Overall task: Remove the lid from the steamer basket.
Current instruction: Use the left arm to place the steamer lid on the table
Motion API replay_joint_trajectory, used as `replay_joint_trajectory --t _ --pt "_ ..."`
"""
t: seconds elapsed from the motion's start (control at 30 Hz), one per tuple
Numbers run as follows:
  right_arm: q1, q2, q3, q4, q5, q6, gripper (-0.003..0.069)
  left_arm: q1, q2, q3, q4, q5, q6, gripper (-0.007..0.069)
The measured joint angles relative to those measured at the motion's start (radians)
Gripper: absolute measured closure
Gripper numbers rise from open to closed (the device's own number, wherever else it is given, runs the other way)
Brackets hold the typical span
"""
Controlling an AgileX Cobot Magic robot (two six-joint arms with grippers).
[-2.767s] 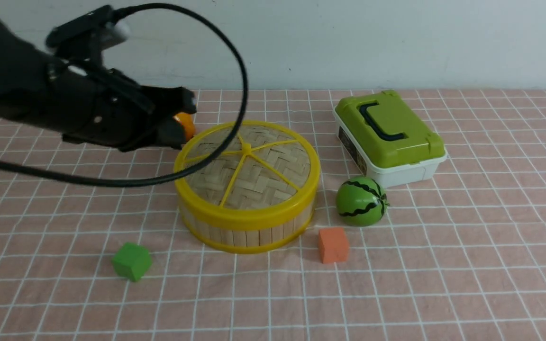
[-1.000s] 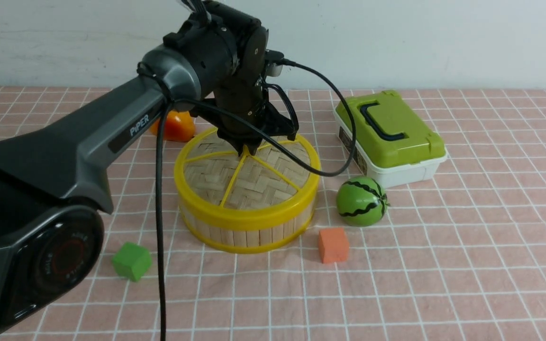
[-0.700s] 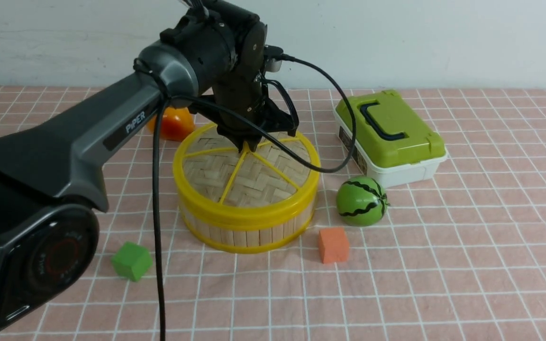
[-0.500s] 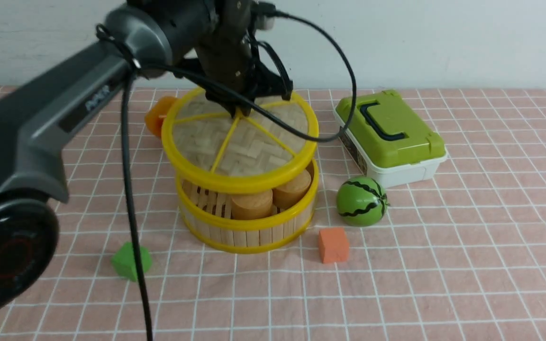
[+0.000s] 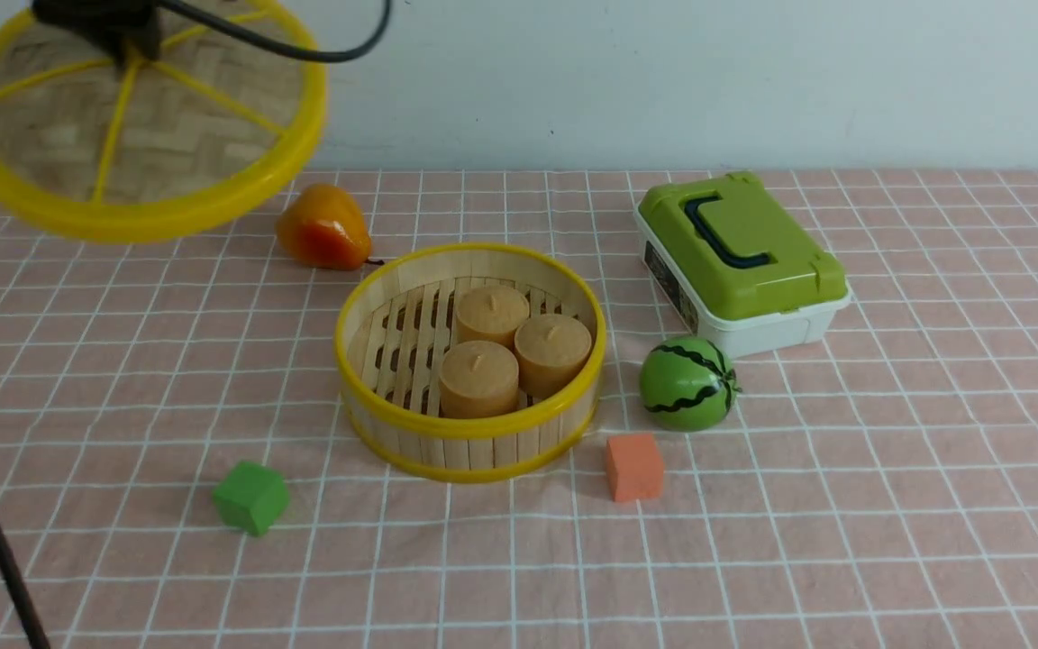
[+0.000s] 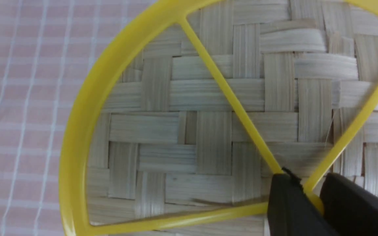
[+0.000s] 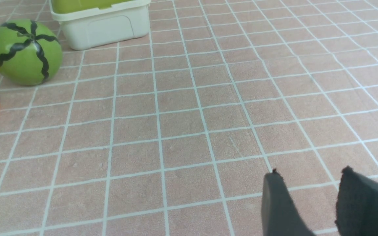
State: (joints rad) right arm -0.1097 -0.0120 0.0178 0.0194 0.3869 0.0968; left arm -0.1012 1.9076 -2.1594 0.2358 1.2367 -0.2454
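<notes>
Yellow-rimmed lid (image 5: 136, 135) hangs above the counter's (image 5: 843, 505) far-left corner, pinched at centre by the left gripper (image 6: 310, 193); the steamer basket (image 5: 469, 433) stands uncovered mid-counter, well apart to its right.

On the bench (image 5: 843, 541), steamer basket (image 5: 469, 448) sits centre, three round cakes (image 5: 513, 347) in it, toward its right side. The lid (image 5: 136, 117) hangs in the air far left, well apart from the basket. Pear (image 5: 323, 228) behind-left of basket. Lidded box (image 5: 740, 261) back right, melon ball (image 5: 687, 382) before it, just beside basket. Right cube (image 5: 634, 466) before melon, left cube (image 5: 250, 497) front-left of basket.
</notes>
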Motion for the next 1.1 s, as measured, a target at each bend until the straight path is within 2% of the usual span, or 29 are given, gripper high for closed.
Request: replay_joint_trajectory --t 0.07,0.17,0.33,0.63,0.7,0.87,0.97,1.0,1.1 --pt "0.000 0.000 0.000 0.000 0.000 0.000 0.0418 0.034 0.000 0.049 -0.015 -0.019 0.001 0.0515" --pt "0.000 0.000 0.000 0.000 0.000 0.000 0.0418 0.117 0.008 0.269 -0.056 -0.201 -0.021 0.0515" --pt "0.000 0.000 0.000 0.000 0.000 0.000 0.0418 0.133 0.069 0.470 -0.078 -0.391 -0.080 0.0515" --pt "0.000 0.000 0.000 0.000 0.000 0.000 0.0418 0.120 0.186 0.505 -0.091 -0.474 -0.088 0.0512" --pt "0.000 0.000 0.000 0.000 0.000 0.000 0.0418 0.120 0.187 0.505 -0.107 -0.486 -0.088 0.0463" --pt "0.000 0.000 0.000 0.000 0.000 0.000 0.0418 0.120 0.171 0.504 -0.168 -0.473 -0.088 0.0265" --pt "0.000 0.000 0.000 0.000 0.000 0.000 0.0418 0.120 0.114 0.504 -0.185 -0.430 -0.058 0.0221" --pt "0.000 0.000 0.000 0.000 0.000 0.000 0.0418 0.120 0.077 0.504 -0.190 -0.419 -0.034 0.0229" --pt "0.000 0.000 0.000 0.000 0.000 0.000 0.0418 0.120 -0.085 0.504 -0.215 -0.396 0.033 0.0352"
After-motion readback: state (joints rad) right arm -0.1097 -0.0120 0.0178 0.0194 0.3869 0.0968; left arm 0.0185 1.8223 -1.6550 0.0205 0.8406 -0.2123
